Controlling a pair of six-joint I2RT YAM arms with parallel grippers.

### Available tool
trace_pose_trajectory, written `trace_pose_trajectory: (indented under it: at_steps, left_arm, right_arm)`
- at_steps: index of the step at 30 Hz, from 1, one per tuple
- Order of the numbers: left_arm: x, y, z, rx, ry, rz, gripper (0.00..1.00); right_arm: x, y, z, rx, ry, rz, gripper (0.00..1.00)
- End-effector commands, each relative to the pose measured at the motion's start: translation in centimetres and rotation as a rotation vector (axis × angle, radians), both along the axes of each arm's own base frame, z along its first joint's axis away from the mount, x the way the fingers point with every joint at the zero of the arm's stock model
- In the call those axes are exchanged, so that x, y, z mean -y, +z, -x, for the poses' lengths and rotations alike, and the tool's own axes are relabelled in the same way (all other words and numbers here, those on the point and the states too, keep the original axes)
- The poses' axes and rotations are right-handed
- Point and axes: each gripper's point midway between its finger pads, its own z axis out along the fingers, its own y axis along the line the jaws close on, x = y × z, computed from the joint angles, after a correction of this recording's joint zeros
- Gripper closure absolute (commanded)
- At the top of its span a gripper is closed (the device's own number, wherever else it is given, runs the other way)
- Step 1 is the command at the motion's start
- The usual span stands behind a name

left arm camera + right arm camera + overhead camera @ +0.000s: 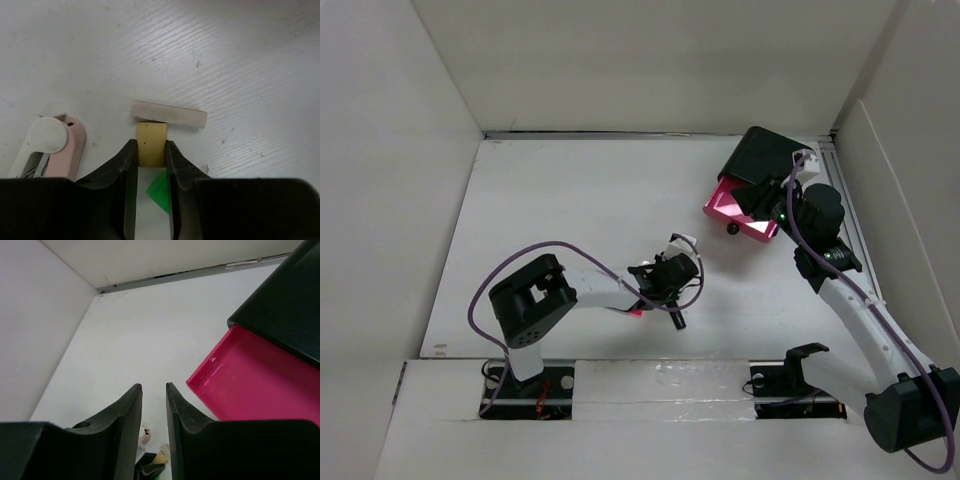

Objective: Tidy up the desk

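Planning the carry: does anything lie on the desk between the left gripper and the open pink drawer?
A small whitish block lies on the desk there, just beyond the left gripper's fingertips; also a small black ball, perhaps its knob, at the pink drawer's front.

We see a robotics lab cell; white panel walls [165, 255] rise ahead and left of the right gripper [153, 386]. Beneath it lies the plain white desk [145, 330]; cabled arms [860, 310] stand mounted behind.

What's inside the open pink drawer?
Nothing visible: the pink drawer shows only bare glossy floor in the right wrist view. Its rear sits inside the black box, and the frame cuts off its right side, so those parts are unseen.
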Motion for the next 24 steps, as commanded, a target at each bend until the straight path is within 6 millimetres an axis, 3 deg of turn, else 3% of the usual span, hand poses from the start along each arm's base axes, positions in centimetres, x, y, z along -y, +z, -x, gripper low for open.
trace_pose_trajectory:
  at_steps: [1, 3, 5, 8, 12, 13, 15, 16, 17, 19, 21, 24]
  left_arm:
    - [0.1, 5.2, -0.7, 0.076, 0.029, 0.091, 0.92]
    - [-0.1, 5.8, -0.6, 0.078, 0.031, 0.094, 0.92]
    - [-0.2, 8.9, -0.6, 0.106, 0.031, 0.152, 0.93]
    - [0.1, 11.6, -0.4, 0.134, 0.010, 0.217, 0.92]
    - [1.9, 16.7, -0.9, 0.195, -0.040, 0.323, 0.91]
    - [3.0, 18.7, -1.2, 0.217, -0.053, 0.363, 0.91]
    - [4.4, 21.1, -3.0, 0.252, -0.052, 0.411, 0.91]
    - [4.7, 21.5, -4.0, 0.258, -0.052, 0.426, 0.91]
    - [5.3, 22.1, -4.7, 0.270, -0.053, 0.445, 0.90]
    - [7.7, 22.9, -5.9, 0.264, -0.088, 0.462, 0.91]
    - [9.7, 23.9, -7.6, 0.283, -0.098, 0.476, 0.91]
    - [12.5, 24.7, -9.0, 0.298, -0.132, 0.472, 0.89]
  right_arm:
    - [-0.4, 2.4, 0.4, 0.083, 0.023, -0.017, 0.68]
    - [-0.4, 2.1, 0.4, 0.078, 0.019, -0.016, 0.68]
    - [-0.1, 2.2, 0.4, 0.081, 0.003, -0.020, 0.69]
    - [0.6, 2.7, 0.7, 0.101, -0.035, -0.023, 0.70]
    - [3.1, 4.9, 2.3, 0.180, -0.150, -0.069, 0.70]
    - [4.1, 5.0, 2.6, 0.198, -0.196, -0.082, 0.71]
    - [5.8, 7.1, 4.7, 0.279, -0.256, -0.129, 0.75]
    - [6.9, 7.5, 5.2, 0.301, -0.311, -0.141, 0.78]
    - [7.8, 8.4, 7.0, 0.355, -0.336, -0.164, 0.88]
    - [9.4, 8.9, 8.3, 0.393, -0.410, -0.190, 1.00]
    - [10.4, 9.2, 9.6, 0.434, -0.446, -0.212, 1.00]
    - [10.2, 8.8, 9.4, 0.423, -0.439, -0.206, 1.00]
